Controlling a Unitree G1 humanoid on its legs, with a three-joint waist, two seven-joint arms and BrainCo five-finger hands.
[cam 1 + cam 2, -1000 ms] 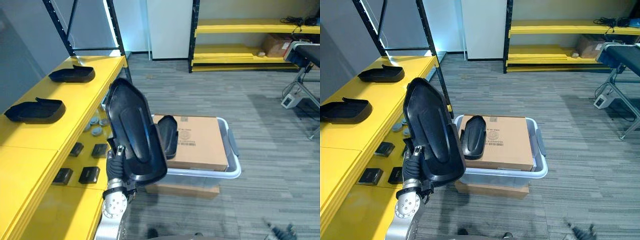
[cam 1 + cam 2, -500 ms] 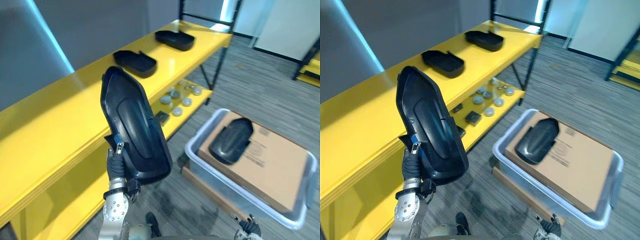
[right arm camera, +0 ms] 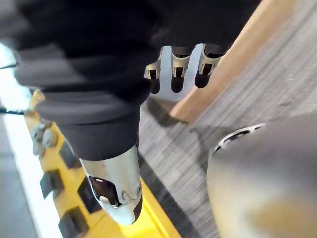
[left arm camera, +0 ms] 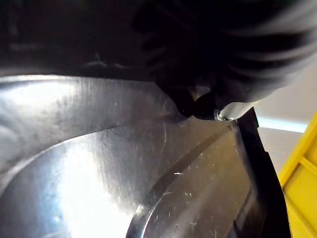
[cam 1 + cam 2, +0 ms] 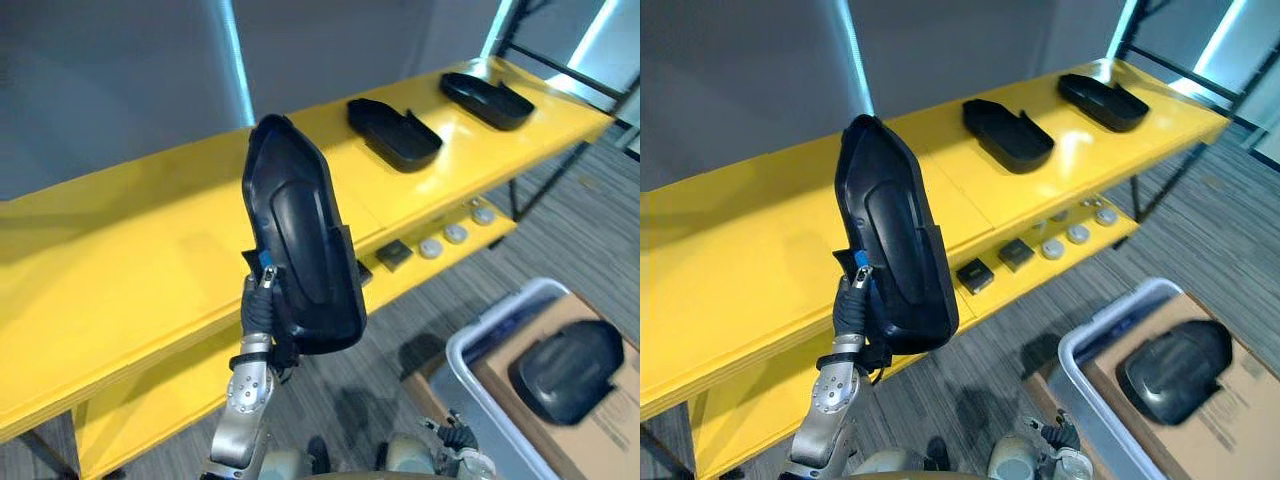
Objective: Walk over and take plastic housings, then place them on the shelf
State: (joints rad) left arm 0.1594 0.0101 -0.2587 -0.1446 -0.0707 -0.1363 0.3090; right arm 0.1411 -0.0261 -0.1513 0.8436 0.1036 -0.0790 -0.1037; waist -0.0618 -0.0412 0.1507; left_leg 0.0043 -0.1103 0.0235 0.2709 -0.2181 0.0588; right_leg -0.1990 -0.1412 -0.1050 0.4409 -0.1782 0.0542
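My left hand (image 5: 262, 302) is shut on the lower edge of a large black plastic housing (image 5: 298, 235) and holds it upright in front of the yellow shelf (image 5: 130, 265). From the left wrist, the housing's glossy inner face (image 4: 148, 173) shows close up. Two more black housings (image 5: 393, 132) (image 5: 487, 100) lie on the shelf top to the right. A further housing (image 5: 565, 370) rests on a cardboard box in the bin at lower right. My right hand (image 3: 174, 69) hangs low over the floor, fingers relaxed and holding nothing.
A clear plastic bin (image 5: 470, 345) with the cardboard box (image 5: 610, 440) stands on the grey carpet at lower right. The shelf's lower level (image 5: 420, 265) carries small black blocks and grey round parts. A dark shelf post (image 5: 535, 185) rises at the right end.
The whole picture has swung left toward the shelf, so the camera moved. The bin now sits at lower right. My left hand still holds the housing upright.
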